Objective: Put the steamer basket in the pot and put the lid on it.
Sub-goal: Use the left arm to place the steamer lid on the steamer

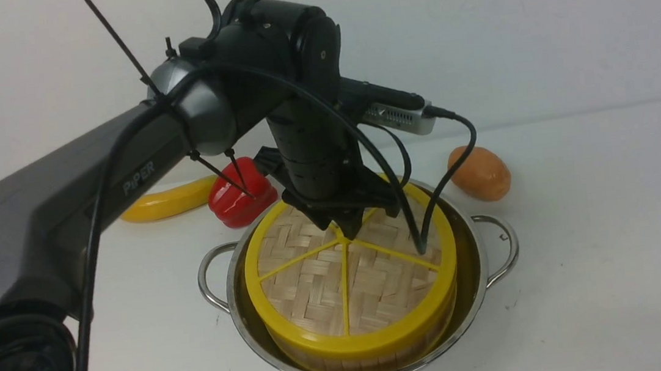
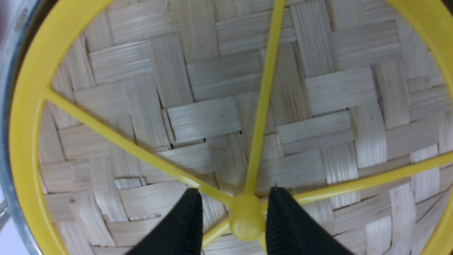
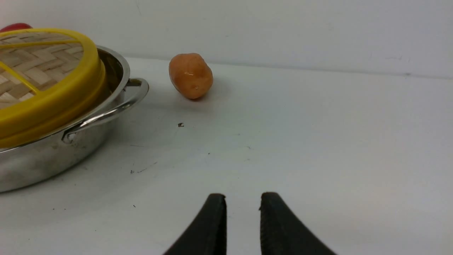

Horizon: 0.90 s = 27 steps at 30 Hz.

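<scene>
**Front view.** The flat round woven-bamboo lid with yellow plastic rim and spokes lies on the round bamboo steamer basket. The basket stands inside the wide shiny stainless-steel pot with two loop handles. Both placements look complete. The left gripper points straight down at the lid's centre. A black cable from the wrist hangs down to the lid surface. Hazard: on retraction the cable may catch a spoke and pull the lid askew.

**Left wrist view.** The black fingers of the left gripper stand partly apart, straddling the yellow centre knob. One finger is at or almost at the knob; a clear gap shows at the other. The knob is not clamped. Hazard: a sideways exit would push the knob or a spoke and slide the lid off centre. Closing the jaws before lifting would carry the lid away. A straight vertical exit looks safest.

**Right wrist view.** The right gripper is low over the white table, well apart from the pot. Its jaws are narrowly apart and empty. An orange-brown potato lies beyond.

**Orientation.** The lid is a disc and has no long axis. It lies flat, knob upward, and appears evenly seated on the basket. The basket's axis is vertical.
</scene>
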Tool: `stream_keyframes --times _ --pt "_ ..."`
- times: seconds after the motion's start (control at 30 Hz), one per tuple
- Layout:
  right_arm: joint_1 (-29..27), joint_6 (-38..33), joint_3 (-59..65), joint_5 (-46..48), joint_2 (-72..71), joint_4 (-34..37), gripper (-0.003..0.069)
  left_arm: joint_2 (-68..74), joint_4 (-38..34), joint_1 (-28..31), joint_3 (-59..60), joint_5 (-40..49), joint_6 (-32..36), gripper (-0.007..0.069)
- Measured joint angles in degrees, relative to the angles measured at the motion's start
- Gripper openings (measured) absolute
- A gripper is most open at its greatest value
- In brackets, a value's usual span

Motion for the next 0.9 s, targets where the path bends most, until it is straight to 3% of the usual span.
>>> stream_keyframes --times 0.27,0.9 --pt "0.07 0.0 0.0 0.0 0.0 0.0 0.0141 0.0 -0.73 0.0 0.0 0.0 0.0 0.0144" --pt "1.23 0.0 0.0 0.0 0.0 0.0 0.0162 0.0 -0.38 0.0 0.0 0.0 0.0 0.0143"
